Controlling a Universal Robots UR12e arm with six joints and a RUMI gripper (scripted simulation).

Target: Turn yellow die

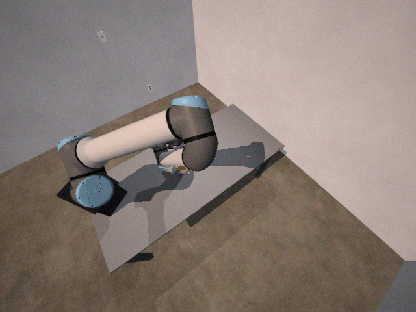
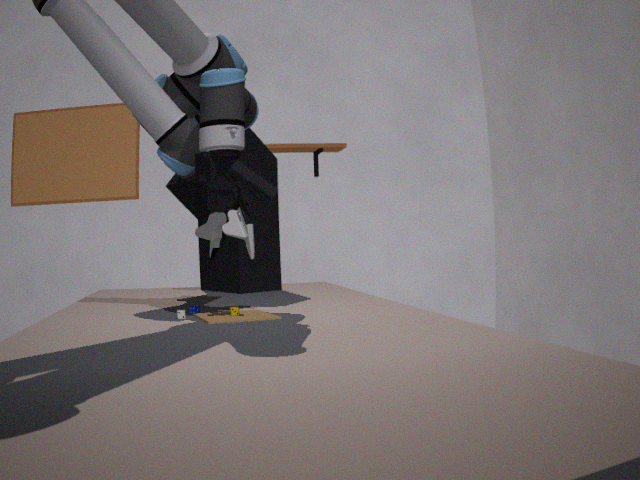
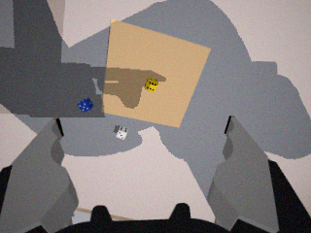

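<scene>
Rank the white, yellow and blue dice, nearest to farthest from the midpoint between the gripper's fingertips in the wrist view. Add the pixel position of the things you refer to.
1. White die [image 1: 188, 173] [image 2: 180, 314] [image 3: 121, 133]: slightly left, off the mat [image 1: 182, 169] [image 2: 258, 316] [image 3: 185, 63].
2. Yellow die [image 2: 234, 311] [image 3: 152, 84]: above, on the mat.
3. Blue die [image 1: 180, 175] [image 2: 194, 309] [image 3: 85, 105]: farther left, off the mat.

The robot's single arm [image 1: 129, 139] [image 2: 118, 77] rises from its base and reaches out toward about two o'clock in the top view, its pale upper link ending at a grey elbow [image 1: 198, 137] with a blue cap at twelve o'clock. From there a second pale link folds back toward nine o'clock. In the exterior view the wrist [image 2: 222, 111] stands upright, and the gripper [image 2: 231, 253] [image 3: 145, 117] hangs below it toward six o'clock. Its two grey fingers stand wide apart, at eight and four o'clock in the wrist view, with nothing between them.
</scene>
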